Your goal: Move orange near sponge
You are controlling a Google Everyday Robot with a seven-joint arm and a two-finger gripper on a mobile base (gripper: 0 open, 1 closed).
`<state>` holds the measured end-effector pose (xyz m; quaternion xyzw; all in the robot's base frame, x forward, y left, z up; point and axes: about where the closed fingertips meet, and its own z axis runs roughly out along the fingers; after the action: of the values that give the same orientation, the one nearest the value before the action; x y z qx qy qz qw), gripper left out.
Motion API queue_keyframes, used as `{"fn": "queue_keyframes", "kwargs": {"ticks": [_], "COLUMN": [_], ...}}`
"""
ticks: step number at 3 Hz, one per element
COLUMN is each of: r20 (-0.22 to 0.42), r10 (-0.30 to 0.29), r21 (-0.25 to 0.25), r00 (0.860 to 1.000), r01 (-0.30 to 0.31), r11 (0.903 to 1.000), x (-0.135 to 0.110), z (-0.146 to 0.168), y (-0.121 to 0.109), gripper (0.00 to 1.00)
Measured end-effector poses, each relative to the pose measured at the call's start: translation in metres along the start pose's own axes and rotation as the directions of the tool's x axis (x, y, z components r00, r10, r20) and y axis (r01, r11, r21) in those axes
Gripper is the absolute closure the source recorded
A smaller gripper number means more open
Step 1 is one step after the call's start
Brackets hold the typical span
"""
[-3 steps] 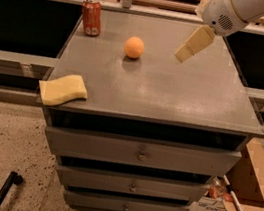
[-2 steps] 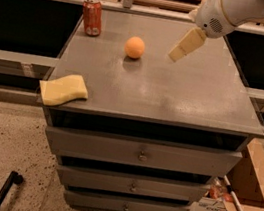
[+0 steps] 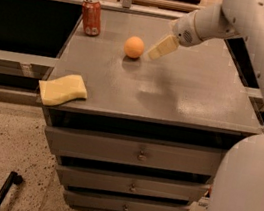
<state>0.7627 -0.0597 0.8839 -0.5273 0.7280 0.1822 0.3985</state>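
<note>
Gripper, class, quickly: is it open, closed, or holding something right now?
Gripper: just beside the orange, holding nothing; it is open.

Soft shadow beneath end effector

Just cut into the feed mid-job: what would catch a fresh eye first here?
The orange sits alone toward the back of the grey cabinet top, with the robot's cream hand hanging close beside it on the right. The pale-yellow sponge lies at the front left corner, and a red soda can stands at the back left.
</note>
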Motion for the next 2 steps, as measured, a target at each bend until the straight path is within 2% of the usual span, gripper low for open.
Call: {"fn": "queue_keyframes", "kwargs": {"ticks": [1,2], "r20": [0.115,0.19], "r10": [0.006,-0.004], "r21": [0.005,-0.002], "r00": [0.993,0.982], "r01": [-0.007,0.004], "r11": [1.0,1.0], "x": [-0.012,-0.025], "z": [0.039,0.058], "y": [-0.015,-0.019], "gripper": [0.0,0.0]}}
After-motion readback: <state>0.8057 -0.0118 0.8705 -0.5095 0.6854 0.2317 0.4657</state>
